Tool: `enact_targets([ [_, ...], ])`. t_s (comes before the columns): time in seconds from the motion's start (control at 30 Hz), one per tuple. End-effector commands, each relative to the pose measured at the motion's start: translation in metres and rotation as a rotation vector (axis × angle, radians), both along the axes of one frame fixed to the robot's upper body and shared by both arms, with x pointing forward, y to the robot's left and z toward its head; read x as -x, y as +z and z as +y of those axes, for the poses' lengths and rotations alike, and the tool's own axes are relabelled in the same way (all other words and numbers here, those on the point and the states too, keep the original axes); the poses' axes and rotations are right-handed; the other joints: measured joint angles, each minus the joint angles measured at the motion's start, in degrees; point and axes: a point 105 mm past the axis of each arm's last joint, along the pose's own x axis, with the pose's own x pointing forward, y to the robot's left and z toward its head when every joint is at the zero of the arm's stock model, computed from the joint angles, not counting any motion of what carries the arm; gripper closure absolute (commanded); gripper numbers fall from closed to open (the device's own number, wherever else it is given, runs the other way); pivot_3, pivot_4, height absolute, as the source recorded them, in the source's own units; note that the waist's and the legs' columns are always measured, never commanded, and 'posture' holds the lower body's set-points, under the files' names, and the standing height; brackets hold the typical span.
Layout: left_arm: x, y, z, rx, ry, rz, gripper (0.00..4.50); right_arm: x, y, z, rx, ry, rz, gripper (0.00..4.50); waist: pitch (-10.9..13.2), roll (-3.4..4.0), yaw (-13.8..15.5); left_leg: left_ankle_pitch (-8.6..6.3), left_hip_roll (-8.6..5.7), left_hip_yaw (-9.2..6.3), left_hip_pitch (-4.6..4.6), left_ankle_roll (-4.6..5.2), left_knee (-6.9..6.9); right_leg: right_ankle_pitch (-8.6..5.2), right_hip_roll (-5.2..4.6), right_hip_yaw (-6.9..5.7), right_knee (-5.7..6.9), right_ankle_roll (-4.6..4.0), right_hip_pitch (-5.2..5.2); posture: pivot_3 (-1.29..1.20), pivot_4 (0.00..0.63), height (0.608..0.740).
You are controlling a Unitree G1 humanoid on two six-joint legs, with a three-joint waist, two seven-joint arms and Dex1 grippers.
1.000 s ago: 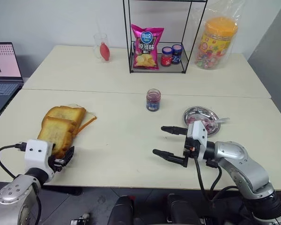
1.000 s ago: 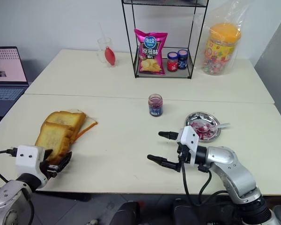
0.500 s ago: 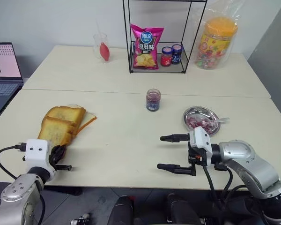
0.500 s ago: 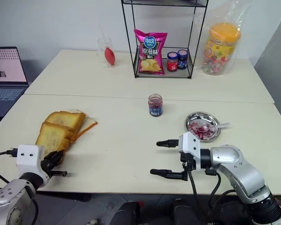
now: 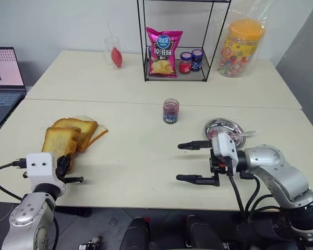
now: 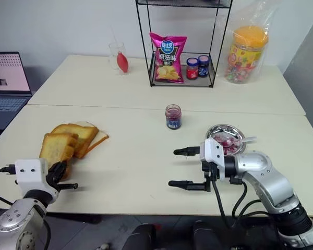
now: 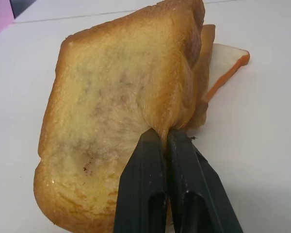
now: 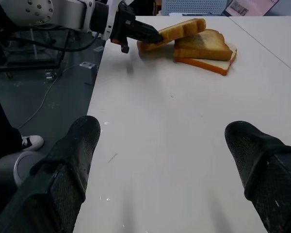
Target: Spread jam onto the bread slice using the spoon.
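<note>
My left gripper (image 7: 164, 132) is shut on the right edge of the bread slice (image 5: 59, 141), a thick golden toast. The slice hangs tilted, its near edge low and its far edge resting on a second toast slice (image 5: 84, 126). The right wrist view shows that pinch from the side, with the bread slice (image 8: 177, 30) tilted. The jar of dark jam (image 5: 170, 111) stands mid-table, away from both grippers. The spoon (image 5: 244, 135) lies in the metal dish (image 5: 218, 125) at the right. My right gripper (image 5: 179, 162) hovers just left of the dish, open and empty, pointing left.
A pale white slice (image 5: 97, 136) lies under the second toast. At the back stands a wire rack (image 5: 175, 77) with a chip bag and two lidded jars, a candy tub (image 5: 242, 48) and a glass (image 5: 112, 50). A laptop (image 5: 5, 78) sits far left.
My left gripper closed on the bread slice's right edge, and the slice still leans on the second toast. My right gripper turned a little and stayed open.
</note>
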Motion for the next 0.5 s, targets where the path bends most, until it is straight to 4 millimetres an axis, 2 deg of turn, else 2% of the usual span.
enact_targets([
  [0.03,0.001,0.016,-0.006,-0.053,-0.016,-0.059,4.47,-0.004,0.02,-0.006,-0.012,0.03,-0.031,0.0,0.01,0.01,-0.01,0.0,0.0,0.0,-0.01,0.0,0.0,0.0,0.0,0.0,-0.01,0.0,0.0,0.0,0.15,0.74],
  [0.43,-0.001,0.034,-0.014,-0.157,-0.014,-0.144,4.47,-0.009,0.023,-0.006,-0.018,0.021,-0.055,0.0,0.01,0.0,0.03,0.0,0.0,-0.03,-0.03,0.0,-0.02,0.1,0.0,-0.03,-0.03,0.17,-0.01,0.0,0.15,0.74],
  [0.5,-0.002,0.042,-0.019,-0.192,-0.032,-0.182,4.47,-0.009,0.022,-0.006,-0.019,0.015,-0.058,0.0,0.01,0.0,0.03,0.0,0.0,-0.02,-0.03,0.0,-0.01,0.1,0.0,-0.02,-0.03,0.18,-0.01,0.0,0.15,0.74],
])
